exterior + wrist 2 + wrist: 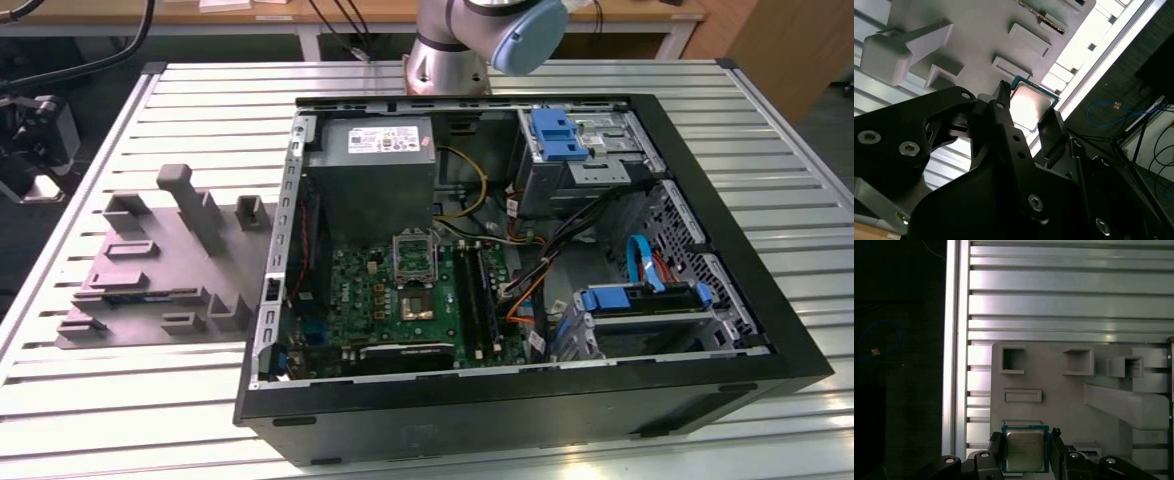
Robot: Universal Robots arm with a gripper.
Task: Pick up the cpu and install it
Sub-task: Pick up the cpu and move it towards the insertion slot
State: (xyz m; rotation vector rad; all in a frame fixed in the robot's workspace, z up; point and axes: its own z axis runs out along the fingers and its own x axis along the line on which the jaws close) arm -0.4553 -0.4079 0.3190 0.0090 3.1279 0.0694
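The cpu [1025,450] is a small square chip with a silvery top and a green rim. It sits between the two black fingers of my gripper [1026,441], which is shut on it by two opposite edges. The second wrist view has the same chip [1031,102] in the gripper [1028,106], held in the air with the grey moulded tray [979,30] some way beyond it. The tray [1054,390] also lies past the chip in the first wrist view.
In the exterior view, the grey tray [147,270] rests on the slatted metal table [134,400] at that view's left. Beside it lies an open computer case [747,330] with a green circuit board [380,300], its socket [416,303], power supply [380,160] and cables. The arm's base [447,60] stands behind.
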